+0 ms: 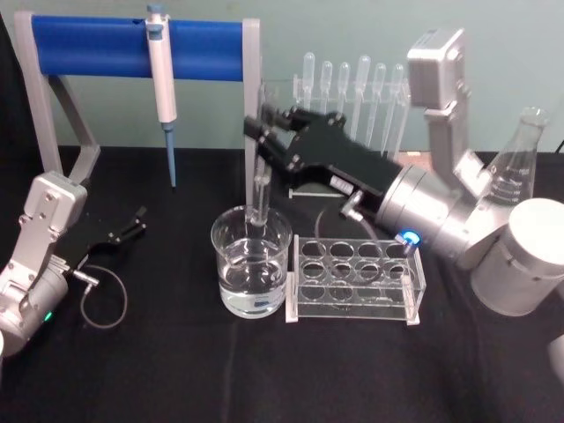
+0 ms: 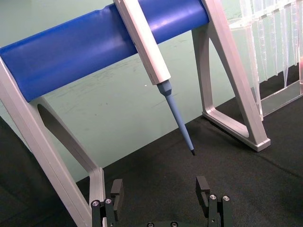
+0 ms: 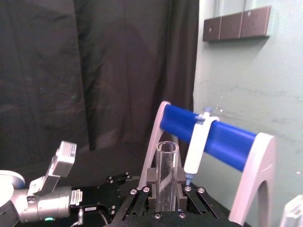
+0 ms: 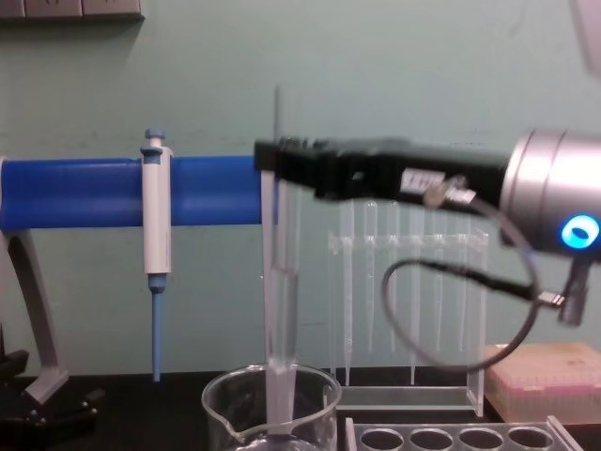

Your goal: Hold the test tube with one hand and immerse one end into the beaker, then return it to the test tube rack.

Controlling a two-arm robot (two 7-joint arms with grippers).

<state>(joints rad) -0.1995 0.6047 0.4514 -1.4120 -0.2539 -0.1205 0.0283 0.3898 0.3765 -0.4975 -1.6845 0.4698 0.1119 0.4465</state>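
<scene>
The test tube (image 1: 261, 189) is held upright by the right gripper (image 1: 264, 134), whose black jaws are closed on the glass in its upper part, a little below the open rim (in the right wrist view the rim is seen standing clear above the clamp). The arm is reached in from the right, across and above the test tube rack (image 1: 357, 282). The tube's lower, rounded end is held over the beaker's mouth, near the flared rim. Clear liquid is seen in the lower part of the beaker, but the tube's end does not reach it. The beaker is placed on the black table (image 1: 176, 370), just beside the rack and on its left.

The left gripper (image 1: 132, 225) is parked low at the left side of the table, well apart from the beaker. Its jaws are spread wide in the left wrist view, and nothing is held between them. Behind it, a micropipette (image 1: 161, 84) is hung from the blue bar (image 1: 88, 46) of a stand at the back of the table.
</scene>
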